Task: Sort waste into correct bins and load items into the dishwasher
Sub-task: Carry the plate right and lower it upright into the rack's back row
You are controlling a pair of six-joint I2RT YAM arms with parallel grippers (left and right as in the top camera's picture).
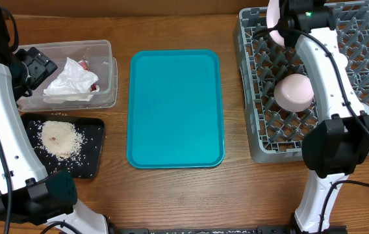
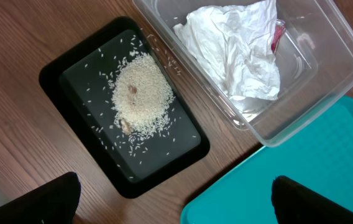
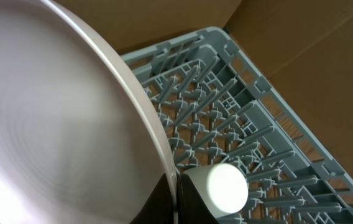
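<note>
Waste sits below the left gripper [image 2: 176, 202], jaws wide and empty: napkin [image 2: 232, 50] in the clear tub [image 2: 325, 74], rice [image 2: 140, 93] on the black tray [image 2: 77, 68]. Right gripper [image 3: 175, 200] pinches the plate [image 3: 52, 124] by its rim above the dish rack [image 3: 270, 124]; the cup [image 3: 226, 186] just beside it could get knocked if the plate tilts or slips.

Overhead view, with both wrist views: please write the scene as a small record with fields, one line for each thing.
crumpled white paper napkin: inside clear rectangular plastic tub
heap of whitish rice grains: on shallow black rectangular tray
flat teal serving tray: between the bins and the rack
large pale-pink round plate: on edge over grey plastic dish rack, gripped by right hand
small pale-pink bowl: in the rack
small white cup: in the rack, beside the plate
left hand: open, holds nothing
</note>
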